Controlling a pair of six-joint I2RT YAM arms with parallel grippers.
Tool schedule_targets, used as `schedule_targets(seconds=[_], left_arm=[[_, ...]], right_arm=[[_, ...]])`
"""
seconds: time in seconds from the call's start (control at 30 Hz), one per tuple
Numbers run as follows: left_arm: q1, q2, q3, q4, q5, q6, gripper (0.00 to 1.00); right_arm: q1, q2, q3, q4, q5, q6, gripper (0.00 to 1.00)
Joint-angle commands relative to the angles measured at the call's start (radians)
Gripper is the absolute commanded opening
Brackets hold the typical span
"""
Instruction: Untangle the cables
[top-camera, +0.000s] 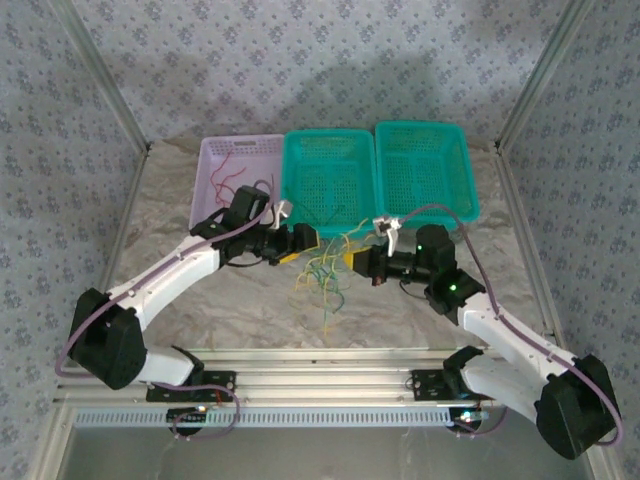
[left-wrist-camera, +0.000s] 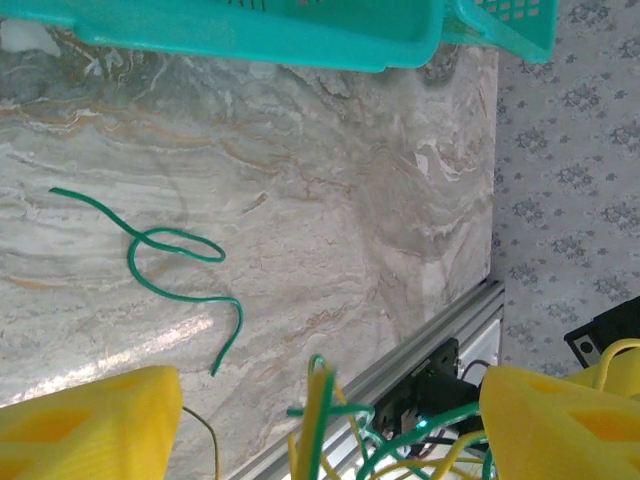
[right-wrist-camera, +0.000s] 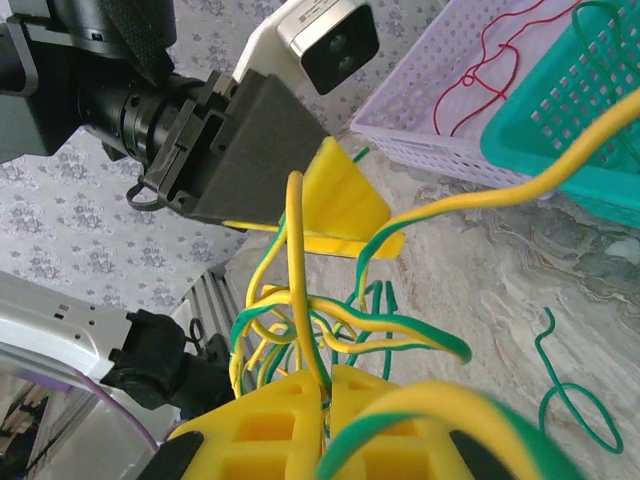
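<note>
so: pinch one strand, not the whole knot

top view: the cables (top-camera: 322, 275) form a green-and-yellow knot between the left gripper (top-camera: 298, 247) and the right gripper (top-camera: 352, 258), just in front of both sets of jaws. the bundle's long axis runs from the jaws back toward the arm bases, with the loose ends pointing away from the baskets (top-camera: 330, 134).

left wrist view: the left jaws stand wide apart. a few strands rise between them and none is pinched. one green wire (left-wrist-camera: 170, 260) lies alone on the table (left-wrist-camera: 330, 200), well ahead of the jaws, looped once.

right wrist view: the right jaws are clamped together on a tuft of yellow and green strands, which fan out ahead of them toward the left gripper. red wires (right-wrist-camera: 480, 70) lie in the purple basket (right-wrist-camera: 430, 130) beyond.

my read: the left gripper should take a single strand close to the knot, at mid-pad. it should then draw slowly away from the right jaws along that strand's own line while the right one holds firm. taking several would likely tighten the tangle.
</note>
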Motion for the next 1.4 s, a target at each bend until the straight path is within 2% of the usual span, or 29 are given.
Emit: schedule_targets(seconds=[0.0,0.1,0.2,0.47,0.7,0.9,0.97,1.07,1.2,1.37], left_arm=[[-0.004,-0.027,0.000,0.067,0.021,-0.033,0.72],[-0.004,-0.026,-0.010,0.093,0.009,-0.052,0.63],[-0.004,-0.029,-0.020,0.110,0.001,-0.064,0.44],[-0.004,-0.038,-0.019,0.085,-0.002,-0.045,0.01],[-0.002,-0.084,-0.011,0.024,-0.085,-0.007,0.00],[0.021,-0.132,0.099,-0.183,-0.219,0.133,0.00],[0.049,-0.155,0.117,-0.224,-0.242,0.161,0.00],[0.105,-0.190,0.133,-0.271,-0.252,0.191,0.00],[0.176,-0.233,0.160,-0.339,-0.258,0.230,0.00],[0.234,-0.264,0.199,-0.396,-0.255,0.268,0.00]], right_arm=[[0.022,0.009,-0.001,0.032,0.010,-0.025,0.00],[0.039,0.015,-0.003,0.035,0.016,-0.027,0.00],[0.050,0.020,-0.005,0.032,0.032,-0.032,0.00],[0.052,0.028,-0.003,0.001,0.085,-0.043,0.00],[0.048,0.018,-0.001,-0.068,0.154,-0.061,0.00],[-0.009,-0.007,-0.032,-0.156,0.294,-0.048,0.00],[-0.045,-0.009,-0.045,-0.185,0.337,-0.026,0.00],[-0.117,-0.013,-0.083,-0.165,0.316,0.020,0.00],[-0.168,-0.023,-0.087,-0.251,0.418,0.044,0.00],[-0.241,-0.018,-0.104,-0.279,0.407,0.077,0.00]])
